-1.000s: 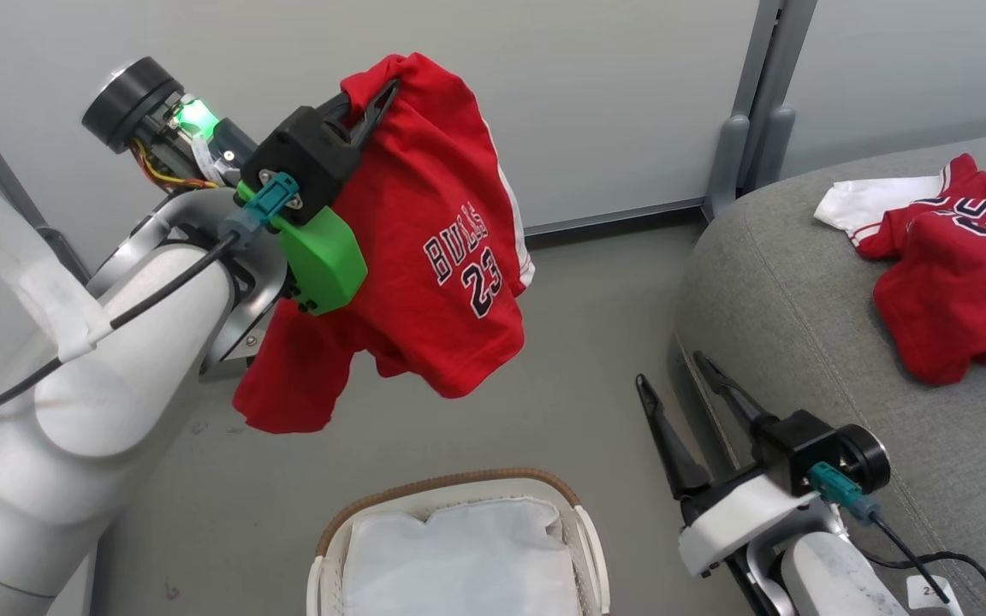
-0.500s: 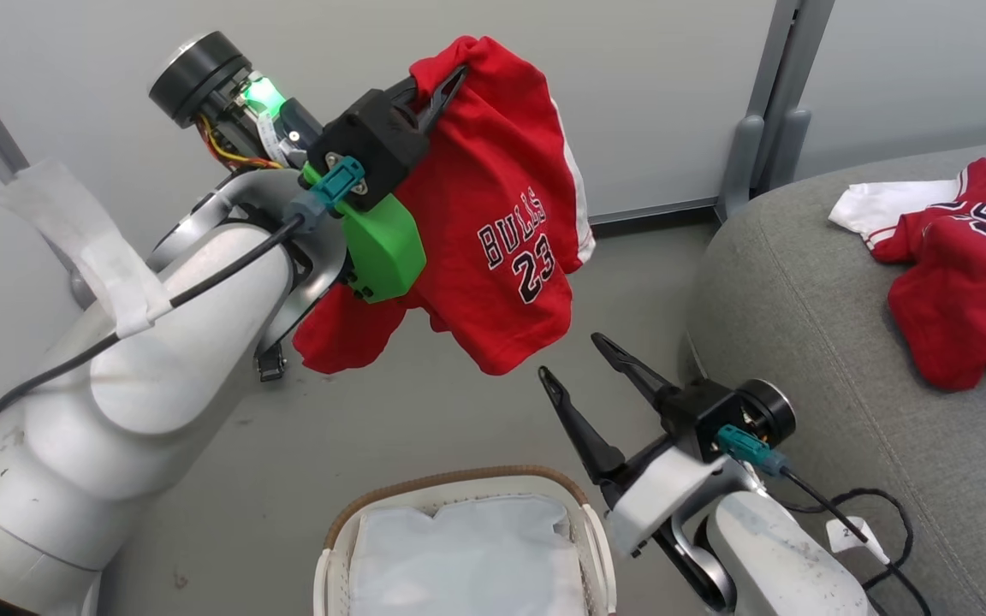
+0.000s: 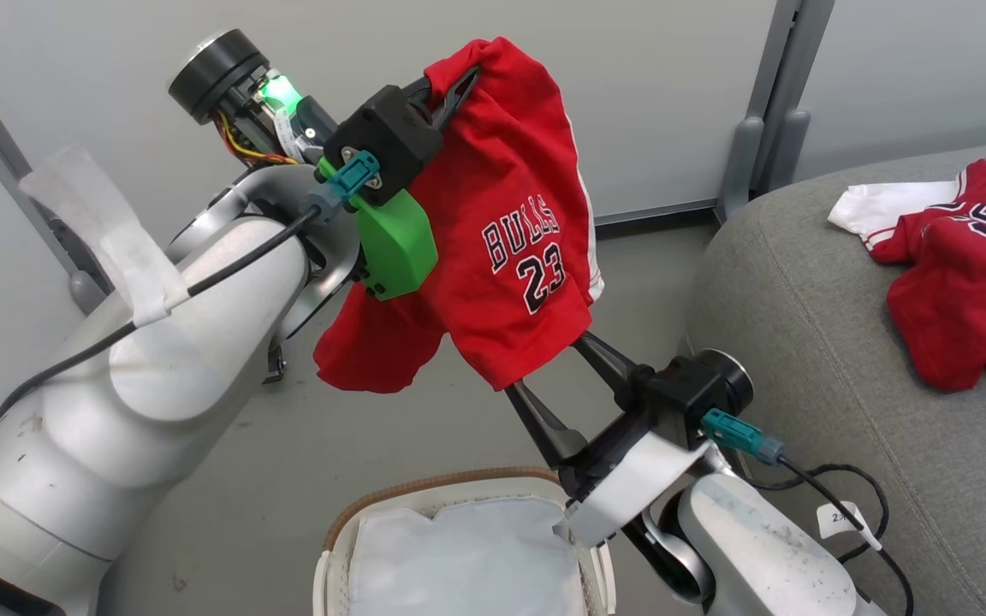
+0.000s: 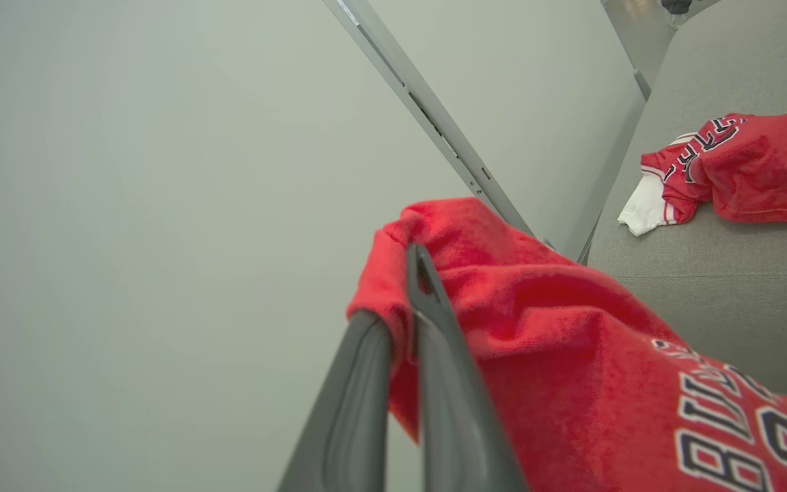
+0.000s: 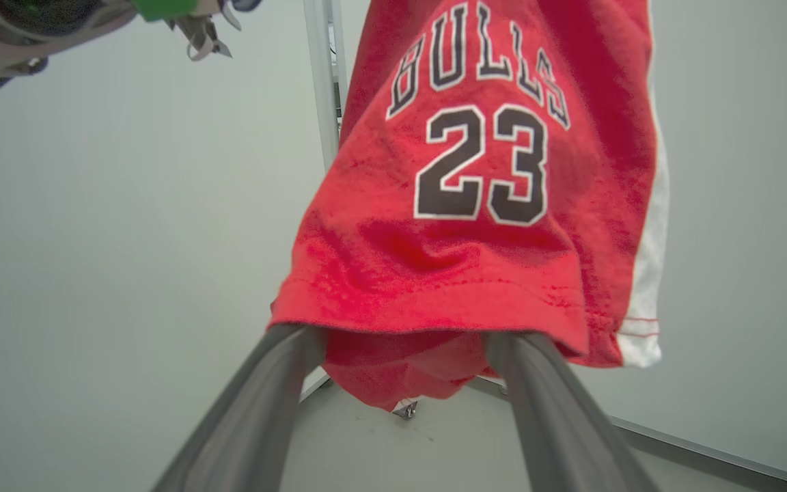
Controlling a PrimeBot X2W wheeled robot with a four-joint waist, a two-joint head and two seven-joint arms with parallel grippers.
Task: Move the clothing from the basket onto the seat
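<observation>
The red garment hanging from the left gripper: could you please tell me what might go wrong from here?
1. The left gripper pinches only a fold at the top of the red garment; a swing could shake it loose.
2. The open right gripper reaches under the hem and might snag or tug it.
3. The seat lies off to the right; an early release would miss it.

Looks like a robot test room here, not a lived-in home. On the far side, plain pale partition panels (image 3: 673,103) run between grey metal posts (image 3: 754,120), and the floor (image 3: 356,445) is bare, grey and scuffed. On the right sits the grey seat (image 3: 801,325) with red clothing (image 3: 964,291) on it, and the basket (image 3: 459,477) stands near: household things in a bare, unfurnished space.
</observation>
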